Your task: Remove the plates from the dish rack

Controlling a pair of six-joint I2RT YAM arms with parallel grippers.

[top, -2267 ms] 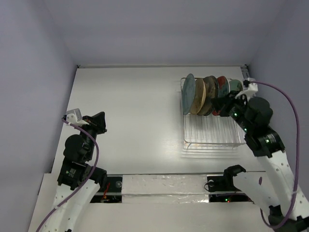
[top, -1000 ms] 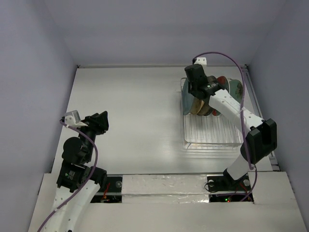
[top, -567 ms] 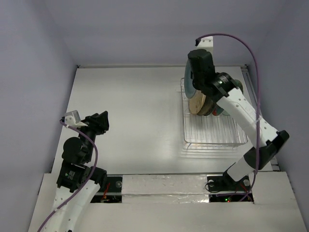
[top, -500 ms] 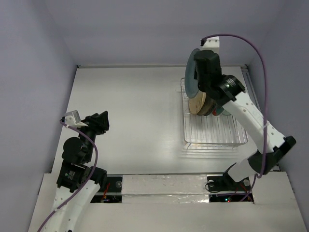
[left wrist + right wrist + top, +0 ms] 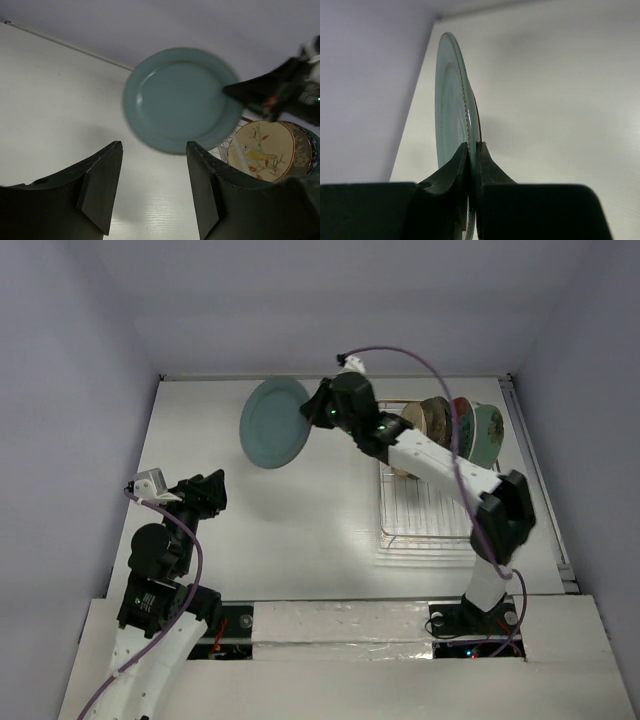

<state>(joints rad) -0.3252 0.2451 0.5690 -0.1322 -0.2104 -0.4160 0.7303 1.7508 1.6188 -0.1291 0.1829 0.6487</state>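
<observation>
Right fingers (image 5: 452,172) pinch the blue-grey plate (image 5: 273,423) by its rim; left fingers (image 5: 102,185) gape wide, empty. The plate has swung left, clear of the rack (image 5: 440,515).

Lit softly and evenly from above; bright on the white table (image 5: 260,530), dimmer on the lilac walls (image 5: 70,360). Faint, soft-edged shadow on the table beneath the blue-grey plate (image 5: 180,97) in the left wrist view. Blurred by motion there along the plate's rim and across the right gripper (image 5: 232,91). Near-black, barely detailed fingers (image 5: 102,185) in both wrist views, slightly out of focus close to the lens.
</observation>
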